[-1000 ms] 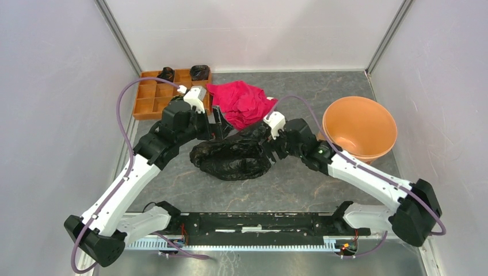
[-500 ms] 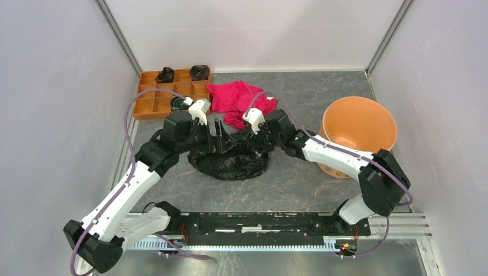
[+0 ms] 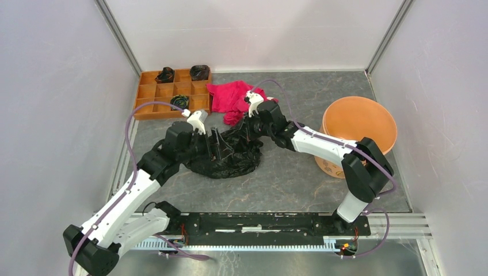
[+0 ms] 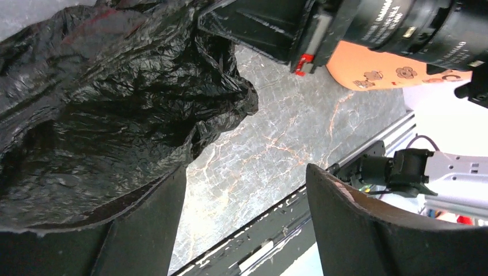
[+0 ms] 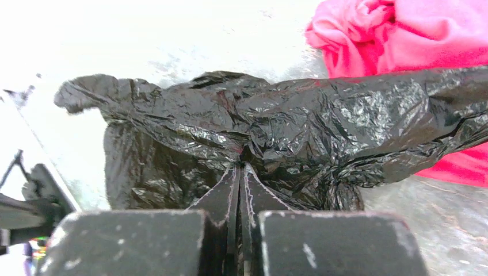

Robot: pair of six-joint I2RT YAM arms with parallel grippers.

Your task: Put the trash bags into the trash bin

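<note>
Grab stage, I'd say: the right claw (image 5: 240,168) is pinched shut on a fold of the wrinkly black plastic trash bag (image 3: 227,160). The bag lies mid grey table (image 3: 288,178), well left of the round light-orange plastic bin (image 3: 359,121). The left claw (image 4: 246,172) gapes wide with film against one finger only, so next it probably needs its own grip before both lift and carry right.

Red-pink cloth (image 3: 231,95) beside orange compartment tray (image 3: 151,91) — 3 dark items (image 3: 200,72) inside.
</note>
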